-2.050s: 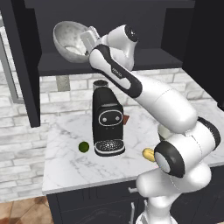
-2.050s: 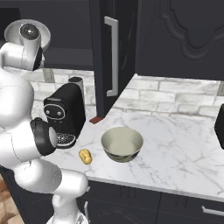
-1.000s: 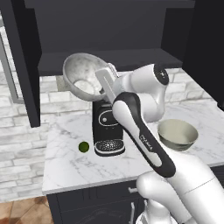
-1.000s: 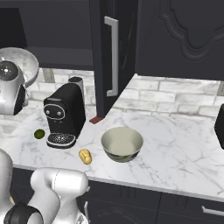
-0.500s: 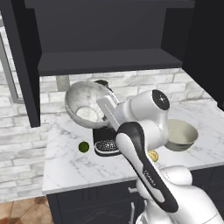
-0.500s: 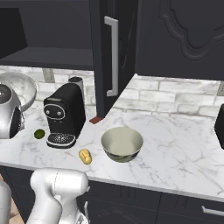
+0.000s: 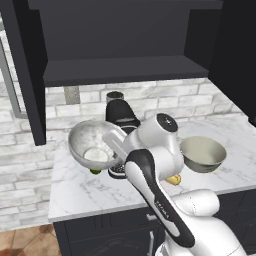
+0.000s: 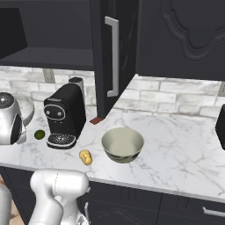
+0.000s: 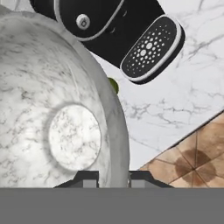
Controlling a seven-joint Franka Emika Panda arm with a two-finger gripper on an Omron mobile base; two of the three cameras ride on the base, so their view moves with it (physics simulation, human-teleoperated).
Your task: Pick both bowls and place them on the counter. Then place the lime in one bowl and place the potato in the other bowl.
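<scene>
Left base view had me carrying the marbled bowl (image 7: 92,144) in the air, tipped toward the camera, just above the left part of the counter (image 7: 80,192) and in front of the black coffee machine (image 7: 121,117). My gripper (image 9: 113,178) was clamped on that bowl's rim, one fingertip inside the wall and one outside, as the hand view showed plainly. The olive-beige bowl (image 8: 122,145) was already down, sitting upright on the marble to the right of the coffee machine, so I judged one bowl placed and the second nearly there but not yet resting on the slab. The lime (image 8: 39,134) lay on the counter left of the machine, close under the bowl I held, and I reckoned I had to set down clear of it. The potato (image 8: 85,157) sat loose on the marble just beside the olive-beige bowl. Neither one was in a bowl, so both fruit-and-veg drops were left to do.
</scene>
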